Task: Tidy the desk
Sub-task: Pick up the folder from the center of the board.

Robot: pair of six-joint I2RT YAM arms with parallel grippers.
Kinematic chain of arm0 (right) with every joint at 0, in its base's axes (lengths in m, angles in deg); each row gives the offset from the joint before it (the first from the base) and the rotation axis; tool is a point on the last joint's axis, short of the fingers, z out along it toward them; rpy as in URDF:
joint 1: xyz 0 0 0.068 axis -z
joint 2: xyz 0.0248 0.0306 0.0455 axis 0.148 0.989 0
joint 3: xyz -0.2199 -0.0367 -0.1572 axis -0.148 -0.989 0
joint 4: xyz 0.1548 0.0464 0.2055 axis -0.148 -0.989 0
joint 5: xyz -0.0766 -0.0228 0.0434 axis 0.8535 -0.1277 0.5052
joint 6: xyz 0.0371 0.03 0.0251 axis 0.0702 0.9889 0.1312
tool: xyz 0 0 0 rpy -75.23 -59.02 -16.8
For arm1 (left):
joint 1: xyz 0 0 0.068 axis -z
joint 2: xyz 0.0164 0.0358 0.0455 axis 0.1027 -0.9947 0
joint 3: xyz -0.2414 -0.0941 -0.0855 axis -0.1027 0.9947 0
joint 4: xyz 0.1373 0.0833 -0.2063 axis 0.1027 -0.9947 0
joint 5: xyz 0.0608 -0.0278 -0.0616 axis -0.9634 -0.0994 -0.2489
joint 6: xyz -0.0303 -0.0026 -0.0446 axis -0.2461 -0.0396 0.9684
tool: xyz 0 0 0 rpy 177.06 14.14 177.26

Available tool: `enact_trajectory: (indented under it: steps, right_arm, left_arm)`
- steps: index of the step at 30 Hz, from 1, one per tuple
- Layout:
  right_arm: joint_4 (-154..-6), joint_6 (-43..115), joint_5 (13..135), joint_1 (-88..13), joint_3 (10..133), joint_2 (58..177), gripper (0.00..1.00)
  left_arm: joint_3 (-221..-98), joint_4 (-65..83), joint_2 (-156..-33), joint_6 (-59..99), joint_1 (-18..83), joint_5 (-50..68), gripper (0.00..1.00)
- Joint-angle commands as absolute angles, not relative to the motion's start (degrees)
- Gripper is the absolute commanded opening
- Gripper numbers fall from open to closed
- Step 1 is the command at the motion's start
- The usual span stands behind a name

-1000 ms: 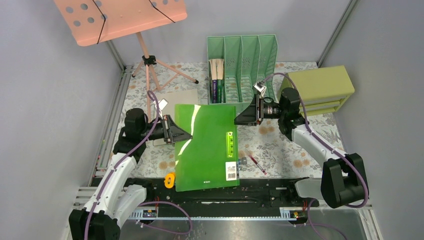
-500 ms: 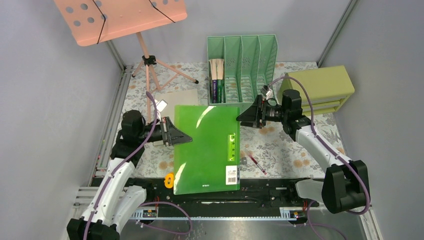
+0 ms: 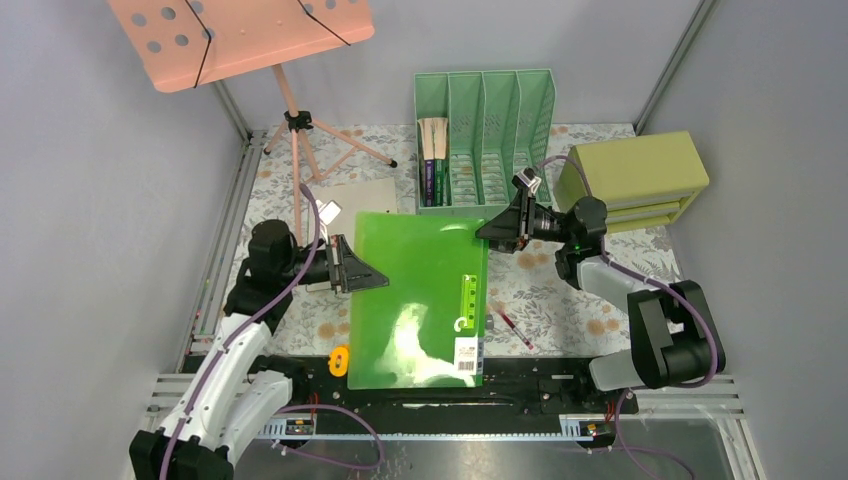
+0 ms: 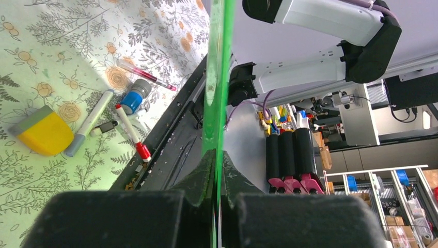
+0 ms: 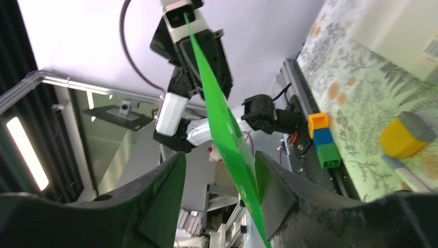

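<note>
Plain grey walls [image 3: 90, 200] enclose your work cell on the left, rear and right. Slanted metal uprights [image 3: 672, 70] mark the rear corners. A salmon-pink perforated music stand [image 3: 240, 35] on a tripod occupies the far left. Outside the cell, your right wrist view shows a lit light strip [image 5: 27, 154], and your left wrist view shows stocked shelving [image 4: 408, 191].

Counting now: one desk [image 3: 545, 290]. One green folder [image 3: 418, 300]. One mint file rack [image 3: 485, 130], four slots in it. One olive drawer box [image 3: 635, 172], one pink music stand [image 3: 240, 35]. Small stuff: one yellow eraser [image 4: 44, 133], one grey marker [image 4: 90, 121], one red-capped marker [image 4: 129, 132], one red pen [image 4: 144, 75]. One block stack [image 5: 323, 139], three blocks: orange, blue, green.
</note>
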State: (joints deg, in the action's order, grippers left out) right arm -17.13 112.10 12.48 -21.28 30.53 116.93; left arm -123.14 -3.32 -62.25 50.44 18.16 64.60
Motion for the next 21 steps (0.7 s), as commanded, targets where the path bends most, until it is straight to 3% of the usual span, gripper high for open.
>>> enact_trajectory:
  steps: [1,13,16,21]
  right_arm:
    - [4.08,125.1,7.29,-21.25,29.85,117.58,0.58]
    - [-7.9,116.84,10.27,-21.24,26.06,113.16,0.57]
    - [-21.64,107.94,12.96,-21.25,26.28,109.17,0.61]
    - [-59.4,79.58,17.52,-21.25,31.81,99.96,0.71]
  left_arm:
    - [-125.07,2.0,-63.49,50.9,18.49,62.62,0.0]
    - [-124.69,2.16,-65.68,50.33,18.81,61.37,0.0]
    - [-124.46,2.23,-65.57,50.13,18.81,61.07,0.0]
    - [-124.21,2.14,-65.68,50.15,18.86,60.96,0.0]
